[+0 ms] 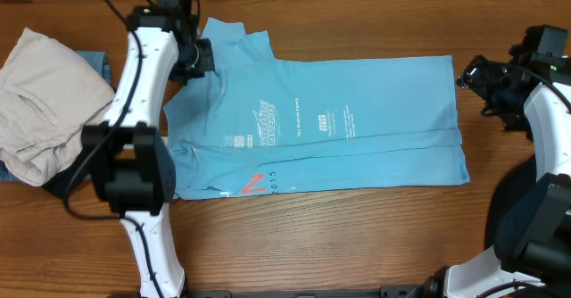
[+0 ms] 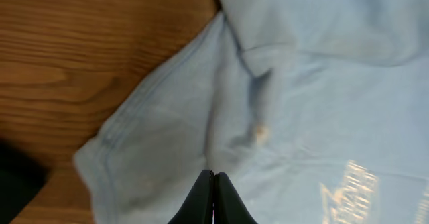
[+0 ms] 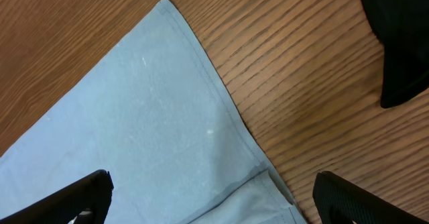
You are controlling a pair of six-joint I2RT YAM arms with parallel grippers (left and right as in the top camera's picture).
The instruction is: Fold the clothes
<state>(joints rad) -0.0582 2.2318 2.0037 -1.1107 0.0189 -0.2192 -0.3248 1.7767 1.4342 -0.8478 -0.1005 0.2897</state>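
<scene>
The light sky-blue T-shirt (image 1: 357, 120) lies flat on the wooden table, its lower edge folded up, with white lettering and a red-orange mark (image 1: 252, 185). My left gripper (image 1: 202, 57) is at the shirt's upper left sleeve. In the left wrist view its fingers (image 2: 213, 178) are shut tip to tip over the sleeve fabric (image 2: 167, 137), with nothing visible between them. My right gripper (image 1: 473, 73) hovers at the shirt's right hem. In the right wrist view its fingers (image 3: 211, 197) are wide open above the hem corner (image 3: 167, 117) and hold nothing.
A pile of clothes sits at the left edge: an off-white garment (image 1: 45, 97) on top, a blue one (image 1: 96, 63) and a dark one (image 1: 55, 184) beneath. A black shape (image 3: 399, 43) lies on the wood to the right of the hem.
</scene>
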